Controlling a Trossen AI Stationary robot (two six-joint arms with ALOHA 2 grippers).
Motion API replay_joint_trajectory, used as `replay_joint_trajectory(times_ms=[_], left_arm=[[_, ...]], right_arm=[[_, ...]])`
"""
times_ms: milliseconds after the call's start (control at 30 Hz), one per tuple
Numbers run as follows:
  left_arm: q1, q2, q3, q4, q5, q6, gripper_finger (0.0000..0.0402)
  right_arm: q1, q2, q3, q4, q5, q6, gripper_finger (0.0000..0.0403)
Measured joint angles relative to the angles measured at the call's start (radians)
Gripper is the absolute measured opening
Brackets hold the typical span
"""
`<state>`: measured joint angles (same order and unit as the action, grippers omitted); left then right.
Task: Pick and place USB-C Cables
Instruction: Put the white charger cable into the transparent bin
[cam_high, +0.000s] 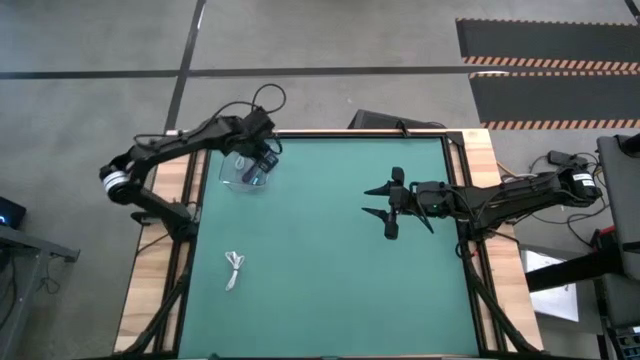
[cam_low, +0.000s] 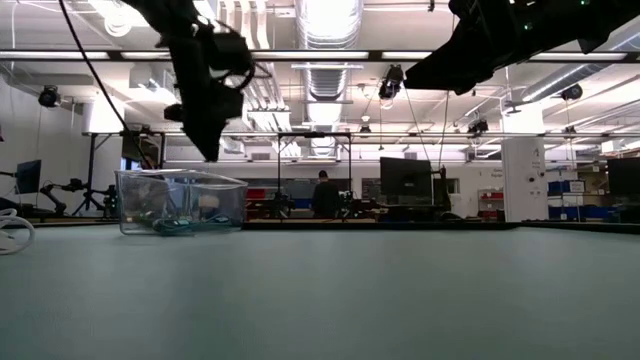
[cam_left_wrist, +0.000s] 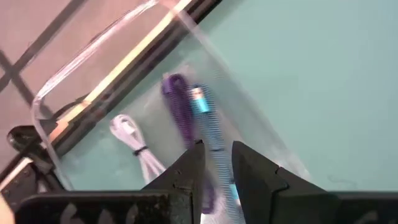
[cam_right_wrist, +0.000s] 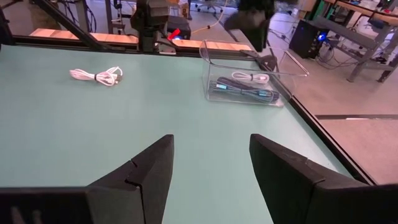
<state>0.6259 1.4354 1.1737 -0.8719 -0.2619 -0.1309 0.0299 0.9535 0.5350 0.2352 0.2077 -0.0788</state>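
Note:
A clear plastic container (cam_high: 240, 172) stands at the table's far left corner. It holds a dark purple cable (cam_left_wrist: 177, 106), a teal cable (cam_left_wrist: 208, 118) and a white cable (cam_left_wrist: 134, 140). My left gripper (cam_left_wrist: 217, 152) hangs above the container (cam_low: 180, 200), pointing down, with a narrow gap between its fingers and nothing held. A second white cable bundle (cam_high: 234, 268) lies flat on the green mat near the left edge. My right gripper (cam_high: 385, 205) hovers open above the mat, right of the middle, facing the left side.
Wooden borders and dark frame rails run along the table's left and right sides. The green mat (cam_high: 330, 280) lies bare between the loose white cable (cam_right_wrist: 96, 76) and my right gripper (cam_right_wrist: 211, 162). In the low view a person stands far off in the room behind.

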Motion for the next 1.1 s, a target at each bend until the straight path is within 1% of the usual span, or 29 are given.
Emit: replay_joint_trajectory(times_ms=[167, 333, 700, 967, 1100], left_arm=[[-0.140, -0.073, -0.017, -0.001, 0.000, -0.091, 0.0063], [-0.301, -0.107, -0.019, 0.000, 0.001, -0.186, 0.0063], [-0.629, -0.096, -0.019, -0.003, 0.012, -0.434, 0.0063], [-0.825, -0.092, -0.019, -0.006, 0.037, -0.635, 0.0063], [-0.904, -0.092, -0.019, -0.009, 0.095, -0.759, 0.0063]], right_arm=[[0.000, 0.000, 0.000, 0.000, 0.000, 0.000, 0.0203], [0.000, 0.000, 0.000, -0.001, 0.000, 0.000, 0.0203], [0.000, 0.000, 0.000, -0.007, -0.001, 0.015, 0.0203], [0.000, 0.000, 0.000, -0.015, -0.001, 0.019, 0.0203], [0.000, 0.000, 0.000, -0.015, -0.001, 0.030, 0.0203]])
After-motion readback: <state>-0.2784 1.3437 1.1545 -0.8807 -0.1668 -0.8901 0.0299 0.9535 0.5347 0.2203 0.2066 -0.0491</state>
